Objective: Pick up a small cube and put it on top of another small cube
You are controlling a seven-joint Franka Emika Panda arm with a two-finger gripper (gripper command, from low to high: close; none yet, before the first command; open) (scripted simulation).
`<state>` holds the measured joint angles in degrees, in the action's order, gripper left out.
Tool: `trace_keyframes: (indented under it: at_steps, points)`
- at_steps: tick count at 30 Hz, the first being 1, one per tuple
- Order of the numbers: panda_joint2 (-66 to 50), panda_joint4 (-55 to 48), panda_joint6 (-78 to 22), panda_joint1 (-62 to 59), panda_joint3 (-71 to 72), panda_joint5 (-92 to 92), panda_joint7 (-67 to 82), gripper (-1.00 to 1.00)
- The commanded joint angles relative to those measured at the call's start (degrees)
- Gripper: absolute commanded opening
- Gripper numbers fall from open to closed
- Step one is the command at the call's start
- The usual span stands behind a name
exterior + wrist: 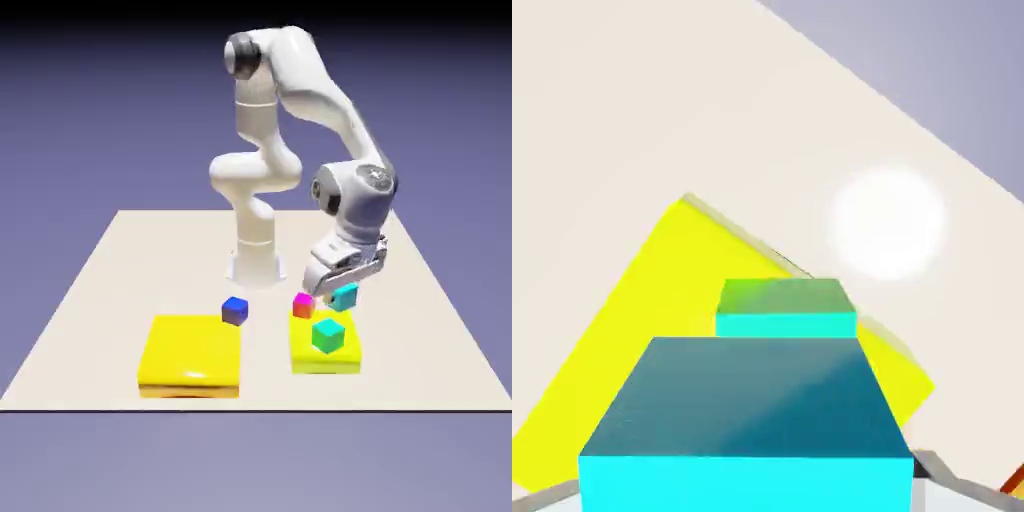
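One cyan cube [344, 297] pinched in my gripper [337, 296]; I'd centre it over the green cube [328, 336] near the slab's [298, 363] front edge, then lower gently.

Robot arm [305, 75]: glossy white, smooth rounded tubular links, thin seam rings round column above base [256, 268]. Base white, flared at foot. Dark grey round cap on elbow, above base; another dark cap on wrist [355, 195], well above base's level. Wrist grey-white, grey round flange on top. Claw [345, 265]: pale grey-white, blocky, elongated body, darker edge details.
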<state>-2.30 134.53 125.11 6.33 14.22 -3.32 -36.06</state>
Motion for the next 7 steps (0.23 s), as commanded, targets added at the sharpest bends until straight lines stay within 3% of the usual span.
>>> trace_keyframes:
  at_steps: [1, 4, 5, 7]
  points:
    - [-1.54, 1.01, 2.5, 1.39, -0.21, -0.84, -0.58, -1.0]
    - [-4.94, 3.24, 7.99, 1.54, -0.61, -2.22, -1.6, -1.0]
    - [-4.94, 3.24, 7.99, 1.54, -0.61, -2.22, -1.6, 1.0]
    - [-3.4, 2.23, 5.51, 1.47, -0.43, -1.59, -1.14, 1.0]
